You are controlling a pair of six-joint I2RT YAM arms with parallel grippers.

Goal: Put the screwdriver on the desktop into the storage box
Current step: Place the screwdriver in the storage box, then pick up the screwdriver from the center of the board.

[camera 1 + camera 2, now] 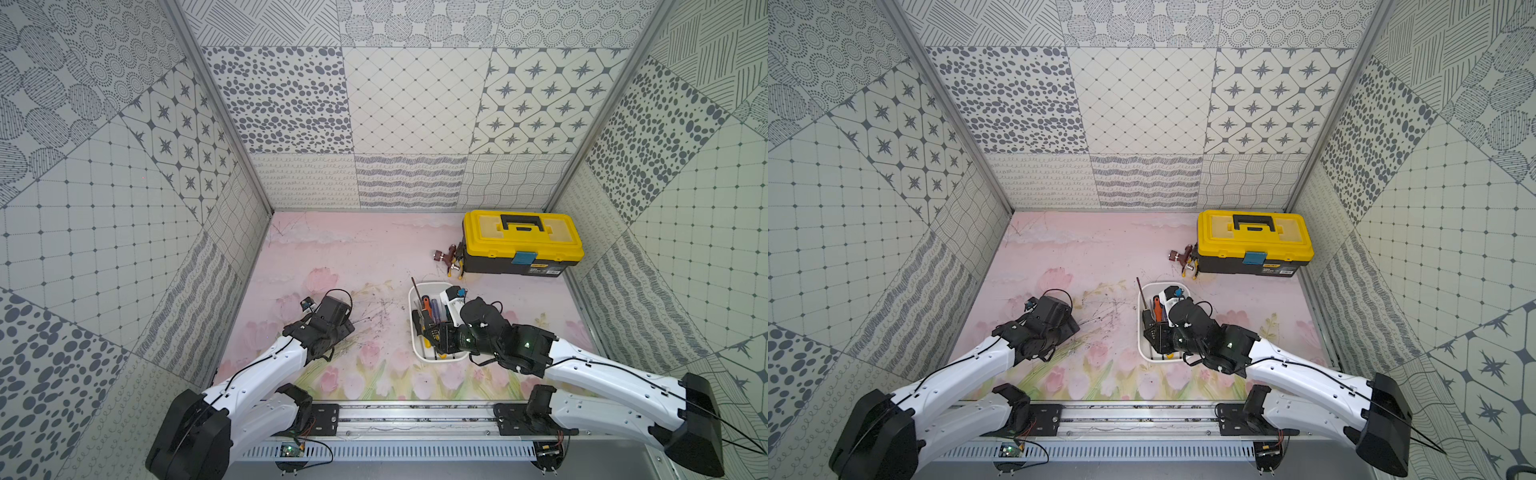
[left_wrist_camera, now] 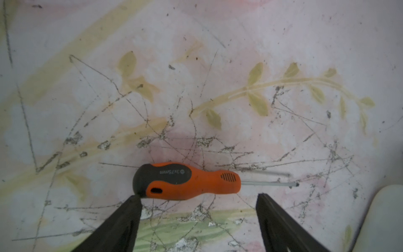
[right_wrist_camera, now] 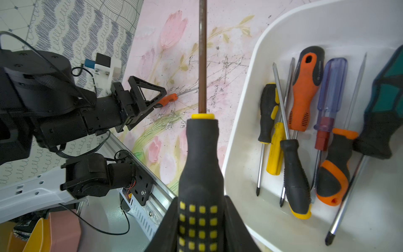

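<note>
Orange screwdriver lies flat on the desktop, left of the storage box and well apart from it. Its long axis runs roughly left-right, butt to the left and tip pointing right toward the box. Left gripper is right over it, jaws spread wide, nothing held. Key relation: in the left wrist view the handle sits just ahead of the jaw tips, and its length runs in line with the gap between them, not across it. One jaw tip is at the butt end (touching or just beside, can't tell) and the other is beside the bare shaft. As I read it, closing now would press along the tool's length or miss it, so the next move likely needs a wrist turn or a push forward to get across the handle. The left arm is clearly the nearer one. Right gripper is clenched on a black-and-yellow screwdriver, held at the box's left rim with the shaft pointing to the far side. Several other screwdrivers lie inside the box.
</note>
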